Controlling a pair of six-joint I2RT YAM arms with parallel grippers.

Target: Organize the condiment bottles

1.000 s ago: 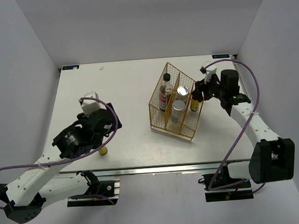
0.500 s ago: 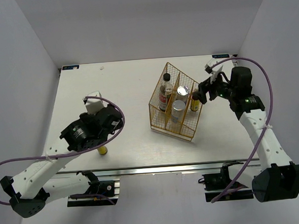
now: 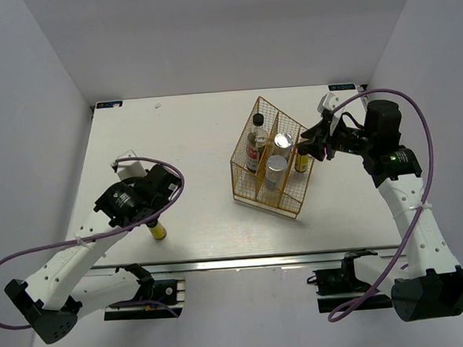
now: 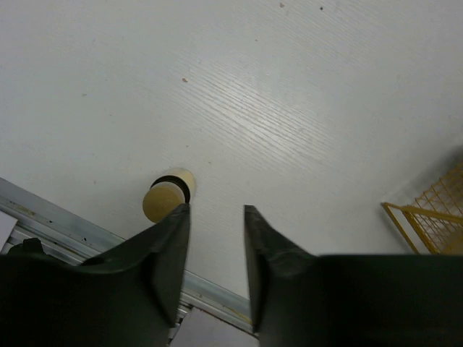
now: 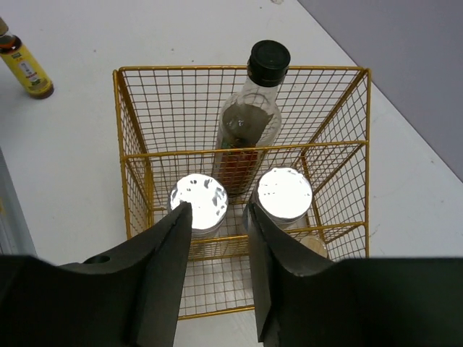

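One amber-yellow condiment bottle [image 3: 158, 231] stands alone near the table's front edge. Seen from above, its cap [image 4: 163, 201] lies just past my left fingertip, outside the jaws. My left gripper [image 3: 149, 218] [image 4: 215, 210] is open, with only bare table in the gap. The gold wire basket [image 3: 265, 207] [image 5: 239, 70] holds the tall clear bottle with a red label [image 3: 255, 144] [image 5: 249, 123], two white cylinders with silver lids [image 5: 201, 199] [image 5: 286, 194], and a second amber bottle [image 3: 302, 163]. My right gripper [image 3: 311, 146] [image 5: 219, 206] hovers open over the basket's right side, holding nothing.
The white table [image 3: 190, 144] ends in an aluminium rail [image 4: 43, 217] close in front of the lone bottle. White walls enclose the left, back and right sides. The basket's corner [image 4: 427, 217] shows at the right in the left wrist view.
My left wrist has shifted left and toward the front from above the lone bottle, and its jaws have narrowed. My right arm has drawn back slightly to the right of the basket, jaws also narrower.
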